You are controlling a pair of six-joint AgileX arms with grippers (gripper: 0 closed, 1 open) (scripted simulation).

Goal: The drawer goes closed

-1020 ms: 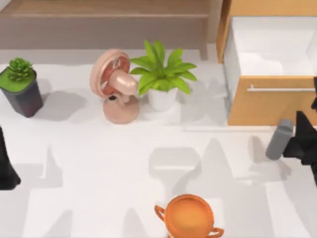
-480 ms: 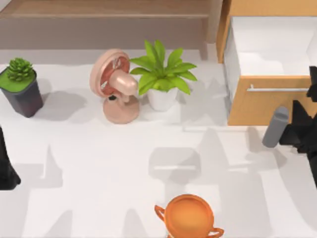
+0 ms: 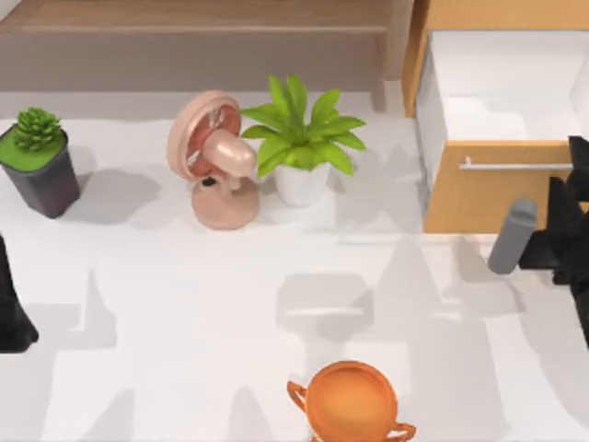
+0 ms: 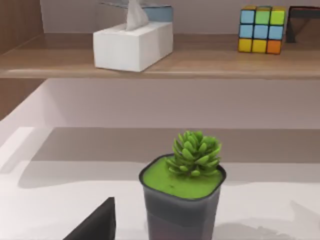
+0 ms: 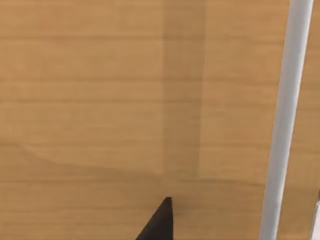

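— What's the biggest thing we see?
— The white table (image 3: 184,304). At its far right stands the drawer (image 3: 488,193), pulled out, so we see its white inside.
— Where is our right tool (image 3: 575,198)?
— At the table's right edge, right up by the drawer's wooden front, near the silver handle (image 5: 287,120). We can't tell if it is open or shut.
— And our left arm (image 3: 11,308)?
— Parked at the table's left edge, near the little plant (image 4: 192,152) in the dark pot.

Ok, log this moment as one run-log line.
drawer: open | right gripper: at wooden front, by handle | left gripper: parked, table's left edge
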